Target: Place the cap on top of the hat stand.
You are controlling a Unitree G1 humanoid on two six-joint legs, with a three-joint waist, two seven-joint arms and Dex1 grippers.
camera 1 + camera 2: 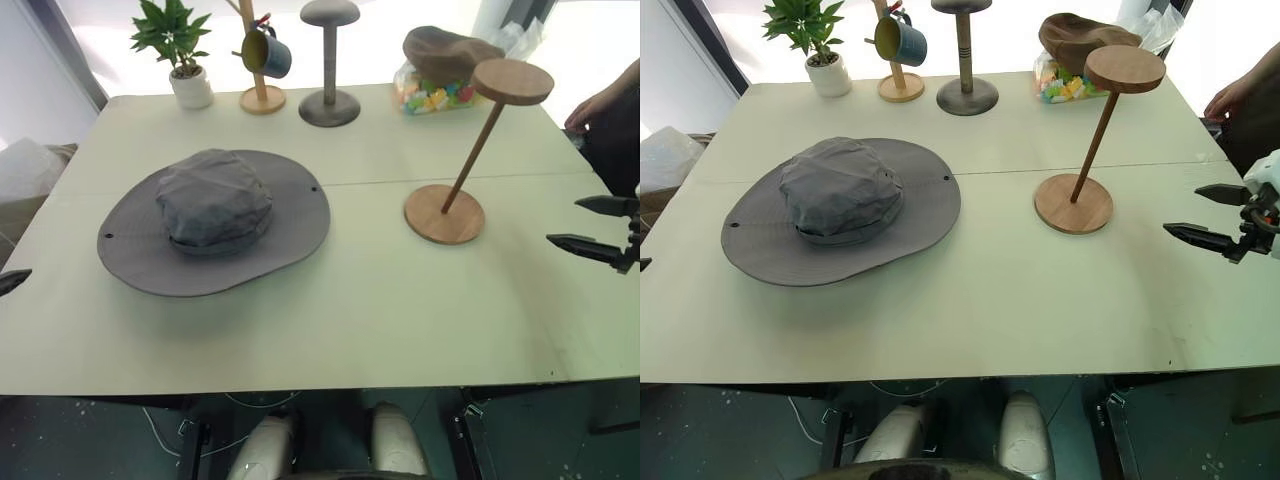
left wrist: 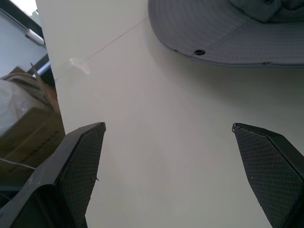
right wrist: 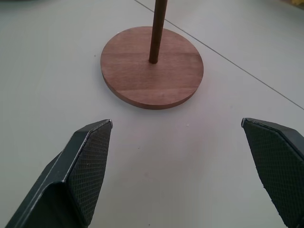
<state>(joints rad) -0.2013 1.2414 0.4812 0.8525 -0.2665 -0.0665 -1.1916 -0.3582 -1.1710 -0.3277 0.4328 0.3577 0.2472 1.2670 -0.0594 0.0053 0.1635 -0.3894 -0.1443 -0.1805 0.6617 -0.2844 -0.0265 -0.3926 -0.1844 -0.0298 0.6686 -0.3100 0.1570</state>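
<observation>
Meanwhile, the cap (image 1: 214,220) lay flat on the pale table (image 1: 350,300), crown up, on the robot's left half, its wide brim spread round it. Well apart to the right stood the hat stand (image 1: 470,150), its round base on the table, its thin rod slanting up to a bare disc top. The left gripper (image 2: 168,166) hovered over the table edge near the brim, jaws spread wide and holding nothing. The right gripper (image 3: 178,166) hung beside the stand's base, facing it, jaws likewise spread and empty. Along the far edge stood a potted plant (image 1: 178,50), a mug tree (image 1: 262,60), a grey stand (image 1: 329,60) and a brown cap (image 1: 445,50).
</observation>
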